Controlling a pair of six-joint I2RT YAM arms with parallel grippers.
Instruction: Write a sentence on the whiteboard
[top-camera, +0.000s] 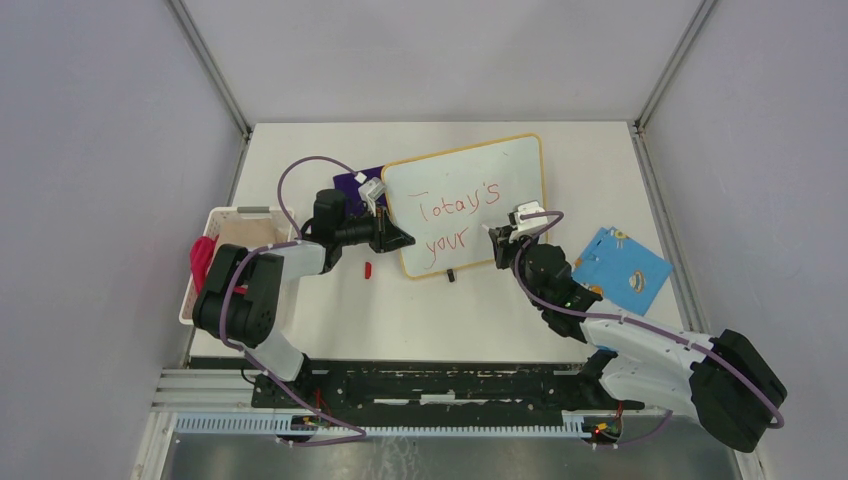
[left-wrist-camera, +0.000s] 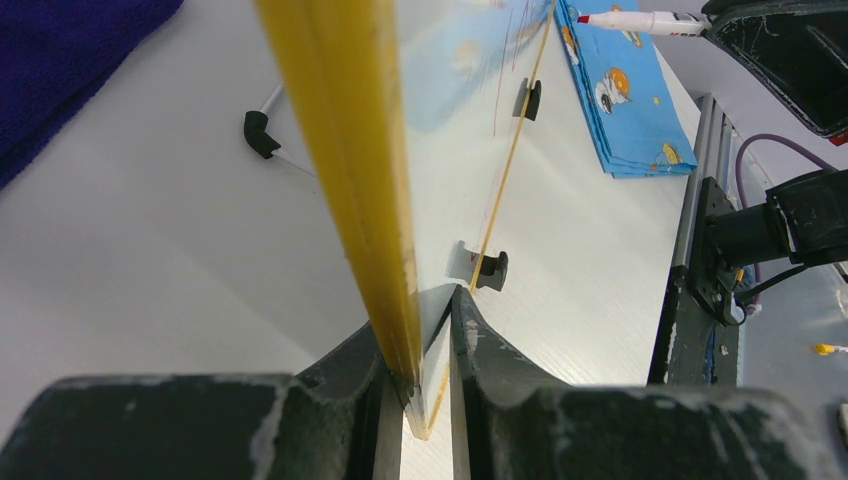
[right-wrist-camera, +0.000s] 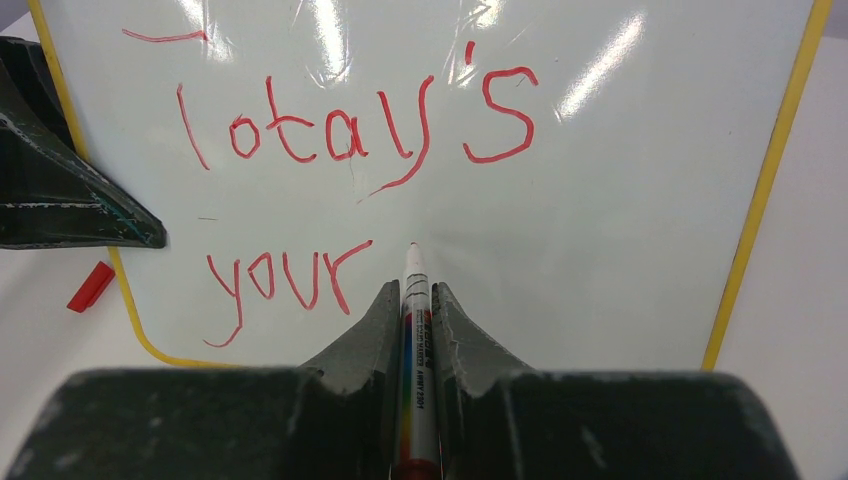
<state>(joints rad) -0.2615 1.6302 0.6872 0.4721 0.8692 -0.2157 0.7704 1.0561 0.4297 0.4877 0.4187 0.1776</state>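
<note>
- The whiteboard (top-camera: 470, 195) is pinched at its left edge by the closed left gripper (left-wrist-camera: 425, 330).
- The sentence (right-wrist-camera: 340, 140) is written on the whiteboard in red: "Totay's your".
- A marker (right-wrist-camera: 416, 340) is clamped in the right gripper (right-wrist-camera: 412, 290), tip just right of "your".

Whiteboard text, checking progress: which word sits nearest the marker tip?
The lower-line "your", its final r just left of the marker tip; "Totay's" sits on the line above.

White-and-black jointed arms (top-camera: 650, 350) (purple cables (top-camera: 318, 158) looped outside).
</note>
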